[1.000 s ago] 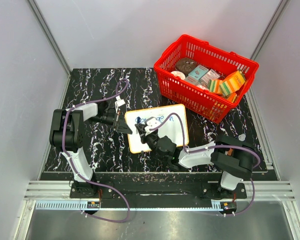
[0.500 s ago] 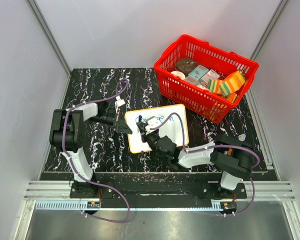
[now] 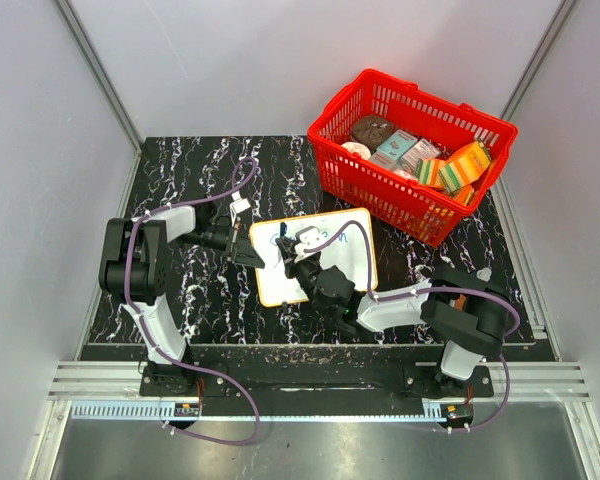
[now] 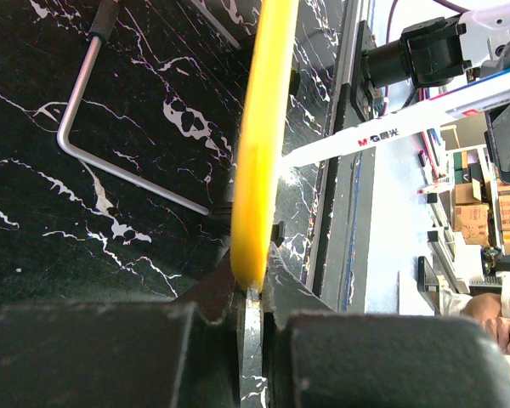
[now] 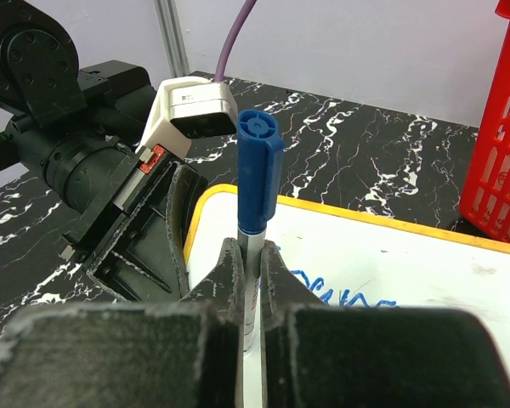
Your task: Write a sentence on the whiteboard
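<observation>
Right hand (image 5: 250, 274): fingers pressed together, pinching the marker (image 5: 257, 174) high on its pale barrel, with the blue end standing up beyond the fingertips. In the top view the right arm lies low across the bench (image 3: 190, 180), stretched from its base toward the left, with the right hand (image 3: 294, 266) over the left half of the board (image 3: 352, 268). Left hand (image 4: 251, 299): jaws shut on the board's yellow rim (image 4: 259, 127), which is seen edge-on. From above, the left forearm points right and the left hand (image 3: 250, 250) meets the board's left edge. The board lies mid-bench between the arms, just in front of the red basket (image 3: 380, 195). Sentence (image 5: 340, 294): blue strokes near the top edge, and the right wrist view catches only a short wavy run, not legible. Only the left wrist view shows print on the marker barrel (image 4: 382, 136): "M", "G" and some characters too small to read. That view also shows an L-shaped metal rod (image 4: 136, 175) flat on the bench and a person (image 4: 493, 316) at the lower right. Only the top view shows the basket's packets.
</observation>
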Controlling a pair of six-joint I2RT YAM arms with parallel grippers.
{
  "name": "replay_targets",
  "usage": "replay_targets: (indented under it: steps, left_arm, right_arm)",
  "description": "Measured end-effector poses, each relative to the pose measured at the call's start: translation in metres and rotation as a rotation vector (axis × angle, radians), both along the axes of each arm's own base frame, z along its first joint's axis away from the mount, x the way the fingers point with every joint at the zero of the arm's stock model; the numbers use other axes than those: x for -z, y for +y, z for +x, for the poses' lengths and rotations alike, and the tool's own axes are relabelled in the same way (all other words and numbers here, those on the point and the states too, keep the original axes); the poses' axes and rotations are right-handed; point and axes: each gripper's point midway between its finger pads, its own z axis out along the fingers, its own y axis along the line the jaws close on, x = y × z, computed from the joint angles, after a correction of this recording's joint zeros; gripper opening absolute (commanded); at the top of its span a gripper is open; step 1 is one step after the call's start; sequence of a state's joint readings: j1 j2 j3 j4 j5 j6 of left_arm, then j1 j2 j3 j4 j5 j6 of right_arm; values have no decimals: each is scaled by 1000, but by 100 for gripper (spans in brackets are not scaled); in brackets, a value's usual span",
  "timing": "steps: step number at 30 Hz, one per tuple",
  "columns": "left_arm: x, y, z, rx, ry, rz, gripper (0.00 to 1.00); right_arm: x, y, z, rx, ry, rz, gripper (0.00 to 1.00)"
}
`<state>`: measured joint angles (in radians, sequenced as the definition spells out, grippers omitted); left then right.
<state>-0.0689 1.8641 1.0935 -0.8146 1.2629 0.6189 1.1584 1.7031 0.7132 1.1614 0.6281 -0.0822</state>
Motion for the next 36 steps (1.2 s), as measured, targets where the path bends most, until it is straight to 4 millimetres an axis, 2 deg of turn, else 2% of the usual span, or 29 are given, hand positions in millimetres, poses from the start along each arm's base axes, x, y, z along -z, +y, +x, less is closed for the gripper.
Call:
replay_targets:
  steps: [16, 28, 33, 36]
  left_arm:
    - [0, 0, 0, 0, 0, 0, 0]
    - [0, 0, 0, 0, 0, 0, 0]
    - [0, 0, 0, 0, -1, 0, 0]
    - [0, 0, 0, 0, -1, 0, 0]
  right_arm:
    - [5, 11, -6, -72, 22, 1, 0]
    - [5, 9, -5, -63, 22, 1, 0]
    - [-7, 0, 1, -48, 15, 4, 0]
    - [-28, -12, 1, -66, -4, 38, 0]
